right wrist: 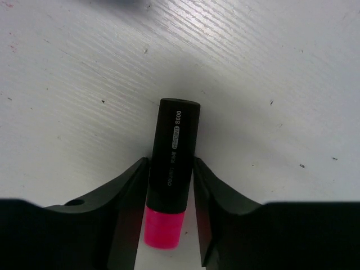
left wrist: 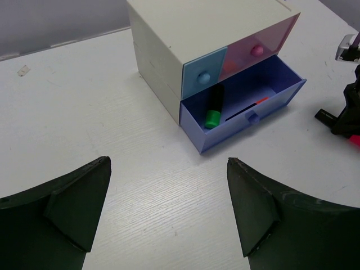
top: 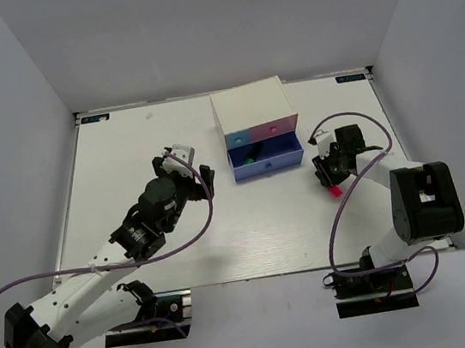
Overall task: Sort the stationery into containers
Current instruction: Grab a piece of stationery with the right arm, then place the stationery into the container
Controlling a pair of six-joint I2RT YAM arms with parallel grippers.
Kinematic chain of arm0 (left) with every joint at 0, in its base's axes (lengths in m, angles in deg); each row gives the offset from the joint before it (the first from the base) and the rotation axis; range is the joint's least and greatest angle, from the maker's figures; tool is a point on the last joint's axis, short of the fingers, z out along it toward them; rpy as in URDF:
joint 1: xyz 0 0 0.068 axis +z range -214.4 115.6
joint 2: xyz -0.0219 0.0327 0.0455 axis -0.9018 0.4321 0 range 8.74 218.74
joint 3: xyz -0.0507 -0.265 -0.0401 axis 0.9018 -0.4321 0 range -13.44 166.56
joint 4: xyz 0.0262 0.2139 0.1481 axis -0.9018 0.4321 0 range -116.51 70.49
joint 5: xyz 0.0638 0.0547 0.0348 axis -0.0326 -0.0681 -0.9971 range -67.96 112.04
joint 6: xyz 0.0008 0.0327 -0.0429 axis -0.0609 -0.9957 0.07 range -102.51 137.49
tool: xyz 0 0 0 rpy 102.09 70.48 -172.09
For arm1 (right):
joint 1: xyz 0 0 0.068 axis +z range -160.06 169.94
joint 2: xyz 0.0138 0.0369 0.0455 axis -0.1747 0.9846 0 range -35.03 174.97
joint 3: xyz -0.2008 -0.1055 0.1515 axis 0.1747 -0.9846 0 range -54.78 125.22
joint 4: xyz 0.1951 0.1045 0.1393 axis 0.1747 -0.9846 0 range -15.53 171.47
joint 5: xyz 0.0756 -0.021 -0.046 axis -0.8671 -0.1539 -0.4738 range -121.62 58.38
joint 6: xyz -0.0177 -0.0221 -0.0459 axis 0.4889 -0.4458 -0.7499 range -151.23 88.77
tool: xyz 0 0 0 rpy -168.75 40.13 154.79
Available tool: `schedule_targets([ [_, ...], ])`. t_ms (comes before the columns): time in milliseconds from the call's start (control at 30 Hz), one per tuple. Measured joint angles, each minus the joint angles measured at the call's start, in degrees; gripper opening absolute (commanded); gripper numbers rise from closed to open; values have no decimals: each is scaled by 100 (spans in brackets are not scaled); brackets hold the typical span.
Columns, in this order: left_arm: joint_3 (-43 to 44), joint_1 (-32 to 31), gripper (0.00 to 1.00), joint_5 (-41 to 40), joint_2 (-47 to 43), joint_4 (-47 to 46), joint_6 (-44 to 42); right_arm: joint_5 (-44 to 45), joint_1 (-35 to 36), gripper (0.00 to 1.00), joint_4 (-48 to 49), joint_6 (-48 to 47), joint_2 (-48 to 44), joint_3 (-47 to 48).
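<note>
Spanning white grained table (top: 118,164), walls (top: 219,20) seemingly grey

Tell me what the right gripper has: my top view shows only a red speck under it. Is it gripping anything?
Observer: Yes. In the right wrist view, the right gripper pinches a pink highlighter by its black body, both fingers touching.
Operator: What's in the open drawer?
Observer: The left wrist view shows a green highlighter lying in the periwinkle drawer, cap toward the front.
Operator: Anything else inside?
Observer: An orange-tipped piece lies beside it, mostly hidden behind the drawer front.
</note>
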Motion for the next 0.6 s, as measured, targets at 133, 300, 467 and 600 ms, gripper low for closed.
schedule_targets([
  [133, -35, 0, 94, 13, 50, -24, 7, -11, -2, 22, -17, -74, -7, 7],
  [300, -79, 0, 94, 46, 28, -42, 7, -291, 0, 17, -516, -382, -503, 17],
  [467, -136, 0, 94, 52, -55, -168, 9, -1060, 94, 14, -935, -1233, -2044, 179],
  [600, -186, 0, 94, 55, -94, -251, 4, -1703, 365, 14, -1010, -2194, -2662, 422],
])
